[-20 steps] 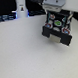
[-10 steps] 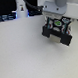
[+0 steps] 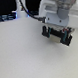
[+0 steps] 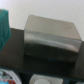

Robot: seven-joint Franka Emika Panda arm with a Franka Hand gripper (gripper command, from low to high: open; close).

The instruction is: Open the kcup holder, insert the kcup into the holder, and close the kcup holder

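The arm's white body comes down from the top of the exterior view, and its gripper (image 3: 56, 36) hangs just above the pale bench (image 3: 23, 57), toward the far edge on the exterior view's right. Two teal fingers (image 3: 45, 31) point downward with a visible gap between them, so the gripper stands parted — and a small pale-and-dark shape sits in that gap, too blurred to name or to say whether it is gripped. A black cable (image 3: 26, 11) loops from the arm toward the far edge, where dark clutter (image 3: 6, 18) lies at the far corner on the exterior view's left.

The wrist view shows a boxy block (image 4: 50, 35) with a greyish, sheened surface (probably the kcup holder, though no marks or slots can be made out) against a dark background. A teal finger of the gripper stands beside it. A round pale rim (image 4: 7, 78) shows at the frame's edge — whether it is a pod cannot be told. No green-lidded kcup can be picked out in either view.
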